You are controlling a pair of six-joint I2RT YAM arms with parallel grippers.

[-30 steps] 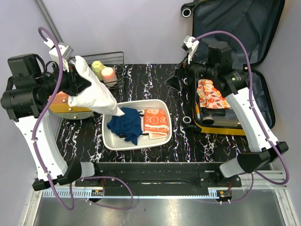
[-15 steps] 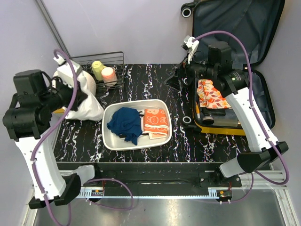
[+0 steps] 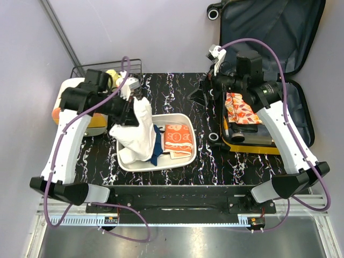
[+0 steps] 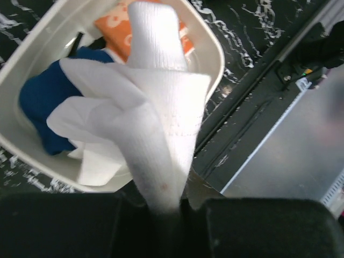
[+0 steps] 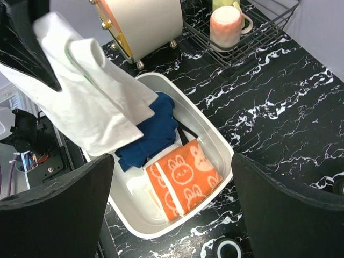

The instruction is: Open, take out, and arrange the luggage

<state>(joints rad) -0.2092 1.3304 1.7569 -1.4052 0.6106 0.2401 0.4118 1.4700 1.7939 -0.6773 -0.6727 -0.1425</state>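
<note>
The luggage [image 3: 258,146] lies open at the table's right end, its lid [image 3: 269,32] leaning on the wall and an orange patterned cloth [image 3: 240,107] lying in the base. My left gripper [image 3: 131,105] [image 4: 172,207] is shut on a white cloth [image 3: 141,134] [image 4: 156,107] that hangs into the white tray [image 3: 161,115] [image 4: 210,48], draping over a blue cloth [image 4: 37,102] [image 5: 153,131]. An orange bunny towel [image 3: 178,138] [image 5: 185,174] lies in the tray's right half. My right gripper [image 3: 200,92] [image 5: 172,209] hovers open and empty between tray and luggage.
A wire rack [image 3: 115,70] [image 5: 258,27] with two cups [image 5: 226,27] stands at the back left. A cream-and-orange round container [image 3: 69,88] [image 5: 145,21] sits at the table's left end, partly behind my left arm. The suitcase wheels [image 3: 215,137] are on its left side.
My left arm has swung from the table's left side to the right, carrying the white cloth over the tray, where its lower end now rests. The right arm has not moved.
</note>
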